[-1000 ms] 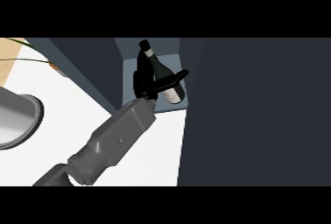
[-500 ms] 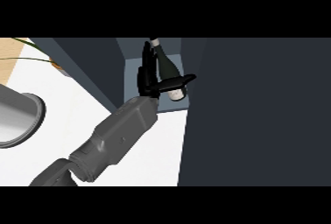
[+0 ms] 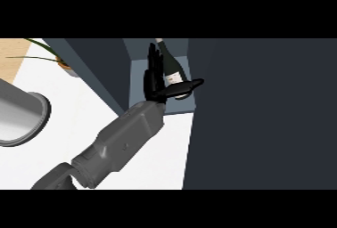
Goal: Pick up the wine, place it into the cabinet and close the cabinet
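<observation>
One hand (image 3: 158,84) shows on my feed, and I can't tell which arm it belongs to. Since half a second ago it has carried the bottle (image 3: 171,67) a little deeper into the cabinet (image 3: 168,109), and the bottle now lies closer against the fingers. Far left of the hand I see a grey pot (image 3: 20,118) on the white counter (image 3: 72,111), with a potted plant (image 3: 63,62) up-right of it. The grey forearm slants up from lower left. Fingers run straight along the bottle's left side, thumb hooked across its base. Right of the hand hangs the dark cabinet door (image 3: 263,111).
</observation>
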Motion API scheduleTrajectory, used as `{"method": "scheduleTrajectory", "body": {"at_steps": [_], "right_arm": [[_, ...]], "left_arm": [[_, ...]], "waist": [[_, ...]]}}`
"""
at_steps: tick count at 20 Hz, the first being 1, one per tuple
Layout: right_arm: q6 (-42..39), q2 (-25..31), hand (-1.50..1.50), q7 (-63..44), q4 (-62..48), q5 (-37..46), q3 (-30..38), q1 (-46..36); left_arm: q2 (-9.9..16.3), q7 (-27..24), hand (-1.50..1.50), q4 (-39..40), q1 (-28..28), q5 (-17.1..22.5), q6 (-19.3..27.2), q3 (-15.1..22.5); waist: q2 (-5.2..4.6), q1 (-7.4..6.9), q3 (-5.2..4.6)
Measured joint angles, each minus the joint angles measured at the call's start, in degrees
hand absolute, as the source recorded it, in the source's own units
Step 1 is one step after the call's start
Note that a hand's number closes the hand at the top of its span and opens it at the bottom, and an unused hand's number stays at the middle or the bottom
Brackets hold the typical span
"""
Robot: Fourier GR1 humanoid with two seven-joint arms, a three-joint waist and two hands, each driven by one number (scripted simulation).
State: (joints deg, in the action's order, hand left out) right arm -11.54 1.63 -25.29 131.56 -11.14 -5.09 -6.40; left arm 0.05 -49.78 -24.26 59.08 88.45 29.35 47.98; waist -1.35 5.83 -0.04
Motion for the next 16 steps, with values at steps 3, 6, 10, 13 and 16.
{"method": "scheduleTrajectory", "body": {"at_steps": [3, 6, 10, 13, 16], "right_arm": [[0.04, 0.4, -1.5, -0.7, 0.94, -0.49, 0.51, 0.5], [0.75, 0.23, -1.5, -1.36, 0.79, -0.12, 0.47, -0.27], [0.53, 0.36, -1.5, -1.04, 0.74, -0.38, 0.82, 0.74], [1.09, 0.26, -1.5, -1.84, 1.63, 0.26, 0.36, 1.23], [1.77, 0.36, -1.5, -3.0, 3.22, 0.2, 0.64, 1.56]], "left_arm": [[0.02, -0.45, -1.5, -2.07, -1.25, 0.88, -0.07, 1.18], [0.06, -0.83, -1.5, -3.92, -1.79, 1.44, -0.19, 2.42], [0.07, -1.26, -1.5, -5.42, -2.24, 1.86, -0.7, 4.01], [0.04, -1.99, -1.5, -7.04, -3.87, 1.06, -1.15, 5.33], [0.1, -2.81, -1.5, -9.45, -5.74, 0.35, -0.38, 6.4]], "waist": [[0.2, -0.64, 0.01], [0.36, -1.37, 0.01], [0.51, -1.94, 0.02], [0.76, -2.82, 0.02], [0.93, -3.44, 0.02]]}}
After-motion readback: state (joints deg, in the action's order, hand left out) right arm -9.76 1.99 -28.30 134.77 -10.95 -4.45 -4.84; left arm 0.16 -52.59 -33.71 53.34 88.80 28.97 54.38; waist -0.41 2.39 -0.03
